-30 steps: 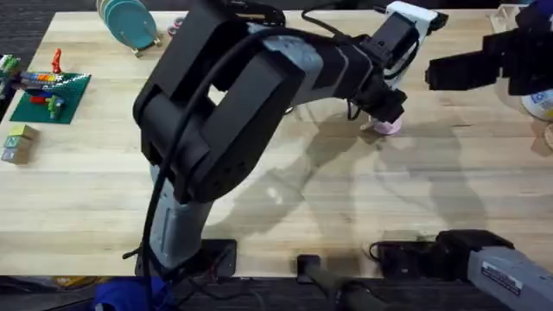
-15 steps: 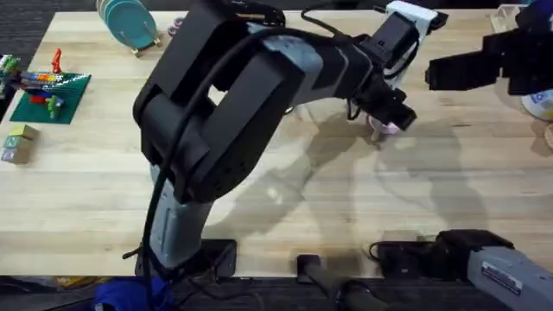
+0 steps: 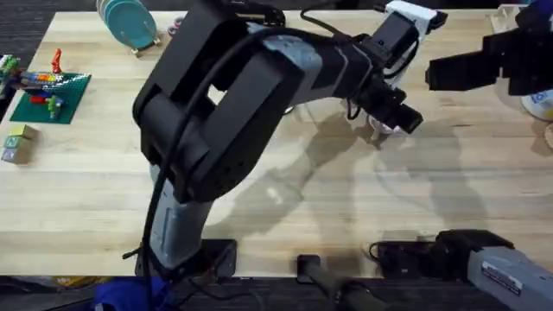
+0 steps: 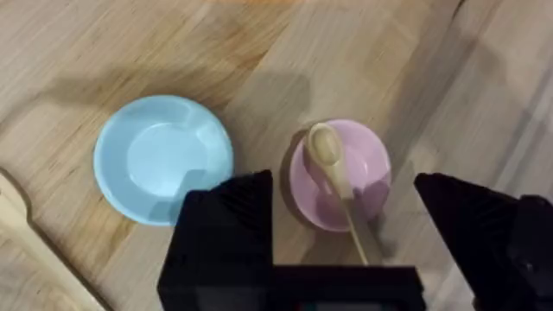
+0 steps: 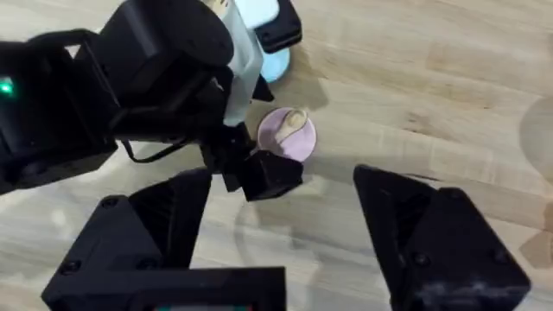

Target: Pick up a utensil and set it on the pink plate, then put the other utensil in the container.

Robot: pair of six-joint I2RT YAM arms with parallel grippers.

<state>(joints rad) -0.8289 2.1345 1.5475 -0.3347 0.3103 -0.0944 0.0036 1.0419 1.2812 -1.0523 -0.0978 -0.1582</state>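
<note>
The pink plate (image 4: 373, 164) lies on the wooden table with the small wooden spoon (image 4: 327, 149) on it, head on the plate and handle over the rim. My left gripper (image 4: 344, 194) hangs open just above, one finger (image 4: 226, 226) on each side of the plate, touching neither. In the overhead view the left arm reaches across to the plate (image 3: 385, 130) and its gripper (image 3: 396, 114) covers most of it. A pale wooden fork (image 4: 24, 231) lies past the light blue plate. My right gripper (image 5: 283, 186) is open and empty, up at the far right (image 3: 439, 72). The container is partly in view at the far right edge.
A light blue plate (image 4: 162, 157) sits right beside the pink one. At the table's left are toy bricks on a green base (image 3: 47, 91) and small blocks (image 3: 17, 142). Teal plates stand in a rack (image 3: 130, 22) at the back. A tan round thing (image 3: 548, 136) is cut off by the right edge.
The left gripper has opened over the pink plate, covering more of it in the overhead view. The right arm has not moved.
</note>
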